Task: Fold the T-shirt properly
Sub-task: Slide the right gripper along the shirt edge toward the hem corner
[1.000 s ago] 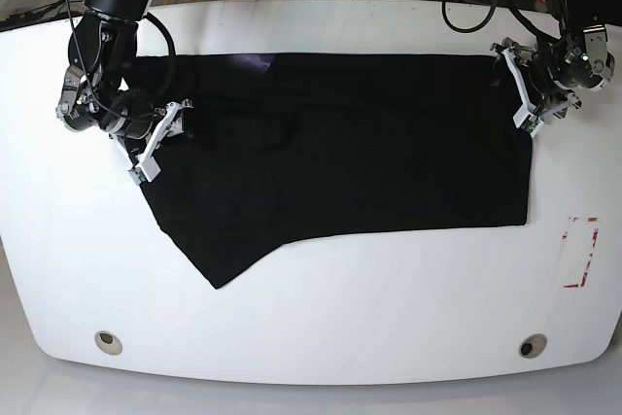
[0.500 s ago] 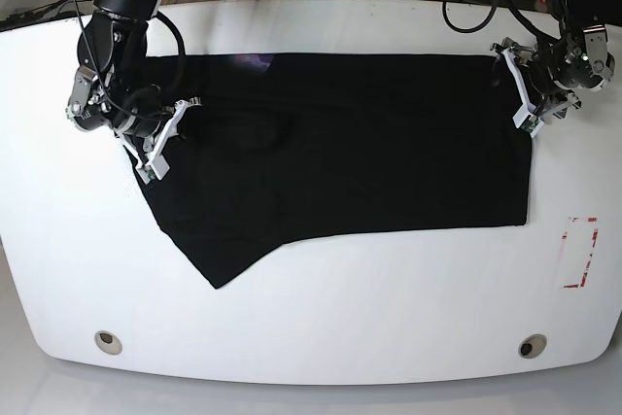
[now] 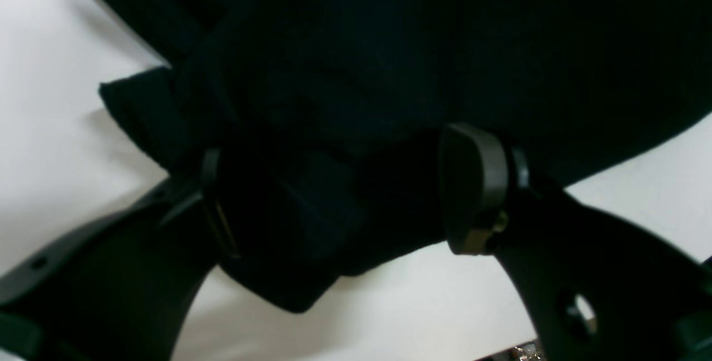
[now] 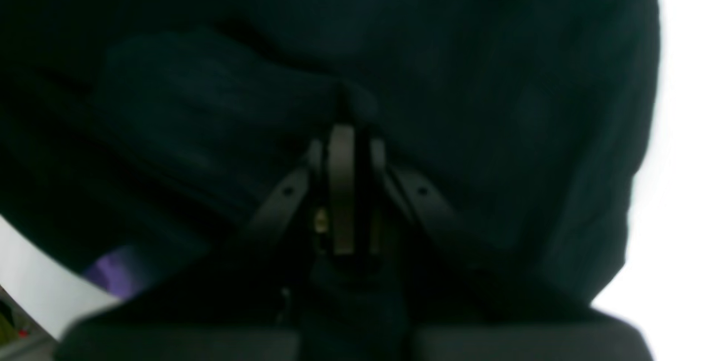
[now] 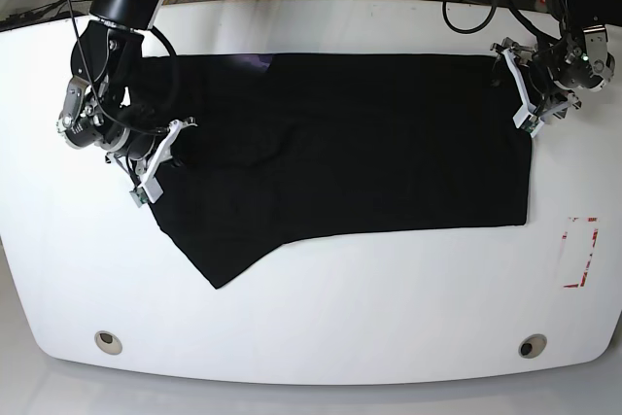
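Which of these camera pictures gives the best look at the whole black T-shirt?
The base view: the T-shirt lies spread across the white table, most edges visible. The two wrist views show only dark close-up cloth at each claw.

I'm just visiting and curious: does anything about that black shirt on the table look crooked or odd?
Yes. The T-shirt lies mostly as a flat rectangle, but its near edge on the right gripper side juts out in a slanted point, so the fold looks uneven.
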